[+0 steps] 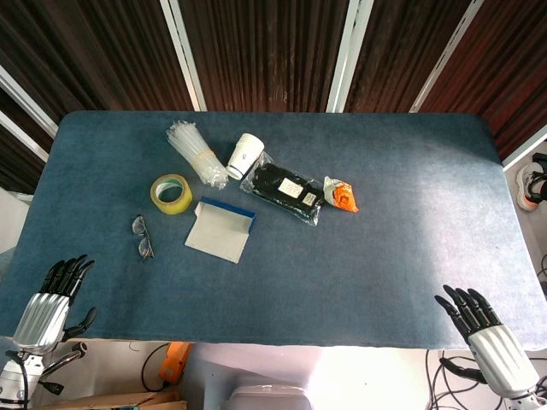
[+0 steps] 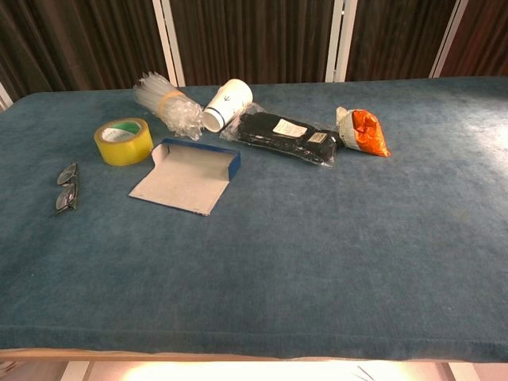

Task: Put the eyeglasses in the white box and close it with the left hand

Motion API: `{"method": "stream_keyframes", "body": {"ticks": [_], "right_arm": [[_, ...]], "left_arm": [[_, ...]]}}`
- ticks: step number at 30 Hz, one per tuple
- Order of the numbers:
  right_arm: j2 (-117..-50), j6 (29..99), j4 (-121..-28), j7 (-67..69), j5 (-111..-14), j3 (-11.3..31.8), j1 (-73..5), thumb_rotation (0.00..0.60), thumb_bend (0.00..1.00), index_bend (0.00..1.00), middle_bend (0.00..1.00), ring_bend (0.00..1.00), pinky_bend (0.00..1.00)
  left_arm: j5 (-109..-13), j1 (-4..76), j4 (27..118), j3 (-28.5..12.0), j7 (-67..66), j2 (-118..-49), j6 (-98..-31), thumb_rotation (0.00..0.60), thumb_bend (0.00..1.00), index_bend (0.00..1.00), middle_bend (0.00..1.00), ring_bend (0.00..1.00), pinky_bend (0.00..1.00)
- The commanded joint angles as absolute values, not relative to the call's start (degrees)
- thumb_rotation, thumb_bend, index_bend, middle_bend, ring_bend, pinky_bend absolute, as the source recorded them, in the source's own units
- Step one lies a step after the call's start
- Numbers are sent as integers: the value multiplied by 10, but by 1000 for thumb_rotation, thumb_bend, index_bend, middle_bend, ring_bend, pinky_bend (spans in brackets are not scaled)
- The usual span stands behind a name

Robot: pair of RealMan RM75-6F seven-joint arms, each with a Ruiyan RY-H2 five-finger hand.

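Note:
The eyeglasses [image 1: 143, 237] [image 2: 66, 187] lie folded on the blue table, left of the box. The white box [image 1: 220, 229] [image 2: 187, 176] with a blue rim lies open, its lid flap spread flat toward me. My left hand [image 1: 53, 294] hovers at the table's near-left corner, fingers spread and holding nothing, well short of the glasses. My right hand [image 1: 483, 329] is at the near-right edge, fingers likewise apart and empty. Neither hand shows in the chest view.
A yellow tape roll [image 1: 172, 193] [image 2: 124, 140] sits behind the glasses. Behind the box lie a bundle of clear straws [image 1: 196, 153], a tipped white paper cup [image 1: 245, 155], a black packet in plastic [image 1: 285, 193] and an orange snack bag [image 1: 341, 195].

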State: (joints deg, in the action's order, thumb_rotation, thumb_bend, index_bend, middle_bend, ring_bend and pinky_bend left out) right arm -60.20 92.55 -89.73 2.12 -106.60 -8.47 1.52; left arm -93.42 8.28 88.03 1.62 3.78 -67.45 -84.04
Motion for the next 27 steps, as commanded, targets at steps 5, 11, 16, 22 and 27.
{"method": "stream_keyframes", "body": {"ticks": [5,11,16,22,27], "right_arm": [[-599,939,-893,31,-1072,-88,21,600,190,0,0,0,0],[-598,942,-888,34,-1078,-91,22,600,191,0,0,0,0],[-597,942,-888,41,-1073,-88,21,600,191,0,0,0,0],[-603,917,-898,22,-1047,-78,15,600,190,0,0,0,0],[-605,902,-905,10,-1033,-73,11,600,190,0,0,0,0]], "left_arm": [[-933,96,877,18,29,-681,-813,600,341,0,0,0,38],[-958,125,847,11,33,-702,-797,600,343,0,0,0,35],[-949,196,765,-14,73,-740,-712,600,352,0,0,0,27],[-963,304,524,-26,180,-848,-622,600,377,25,0,0,25],[-975,341,382,-10,217,-909,-599,600,399,139,0,0,26]]}}
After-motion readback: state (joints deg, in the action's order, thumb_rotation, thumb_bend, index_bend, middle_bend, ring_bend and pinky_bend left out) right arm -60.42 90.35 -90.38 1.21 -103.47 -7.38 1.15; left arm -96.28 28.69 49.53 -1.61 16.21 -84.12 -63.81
